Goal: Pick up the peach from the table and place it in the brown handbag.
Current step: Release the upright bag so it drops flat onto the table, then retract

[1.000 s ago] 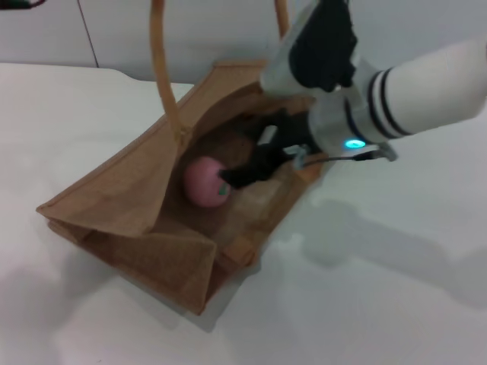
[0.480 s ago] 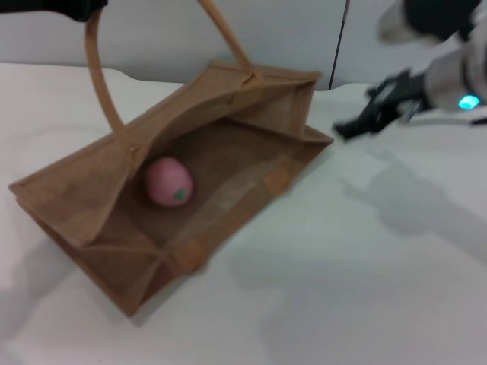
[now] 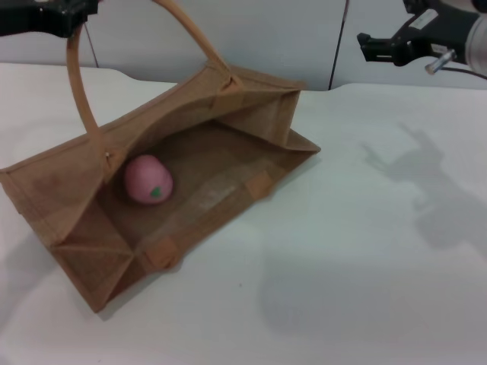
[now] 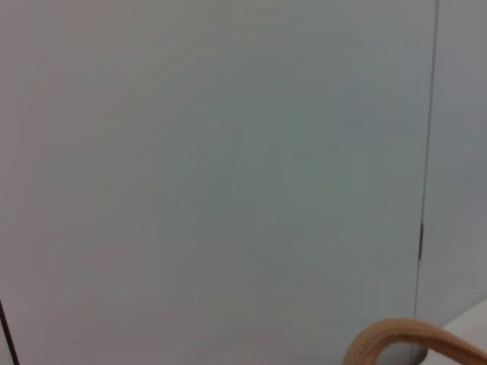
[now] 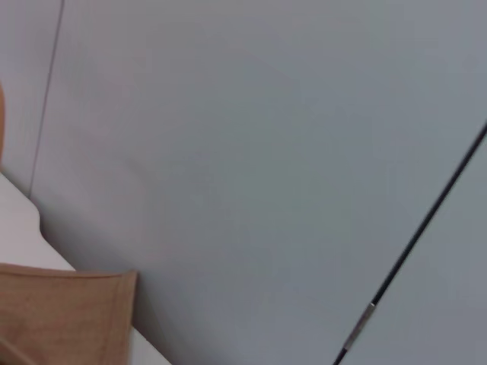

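The pink peach point(image 3: 148, 179) lies inside the brown handbag point(image 3: 53, 194), on its floor near the left wall, with its green leaf mark facing the front. The bag lies tilted open on the white table point(image 3: 365, 258). My left gripper point(image 3: 67, 15) is at the top left, shut on the bag's arched handle point(image 3: 76, 84); a piece of that handle shows in the left wrist view point(image 4: 411, 341). My right gripper point(image 3: 367, 47) is open and empty, raised high at the back right, well apart from the bag. A corner of the bag shows in the right wrist view point(image 5: 68, 312).
A pale wall point(image 3: 266, 38) with a dark vertical seam point(image 3: 339, 46) stands behind the table. The table's back edge runs just behind the bag. Shadows of the right arm fall on the tabletop to the right of the bag.
My right gripper has let go of the peach, left the bag and risen to the back right. The bag has shifted left with the left gripper, and the peach lies loose inside.
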